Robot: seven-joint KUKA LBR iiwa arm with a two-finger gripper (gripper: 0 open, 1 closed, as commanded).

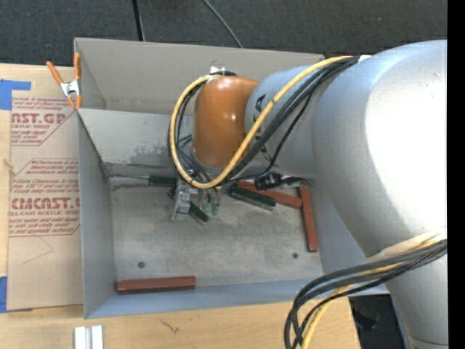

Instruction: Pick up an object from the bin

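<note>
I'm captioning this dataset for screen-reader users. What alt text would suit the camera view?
A robot arm's pincer hangs low over the floor of a grey metal bin, towards its far wall, with a dark green stick lying close beside it. A brown stick lies along the near wall and a second brown stick by the right wall.

The bin (94, 217) is grey sheet metal with a matt finish, its floor scuffed and speckled dark toward the upper left. The red-brown bar (156, 284) at the floor's lower left looks matt and smooth; whether it is wood or plastic I cannot tell. The orange cover (221, 118) is glossy and smooth. The arm shell (392, 137) is smooth, pale and satin. The cables (287, 104) wear yellow and black sheaths with a slight shine.
</note>
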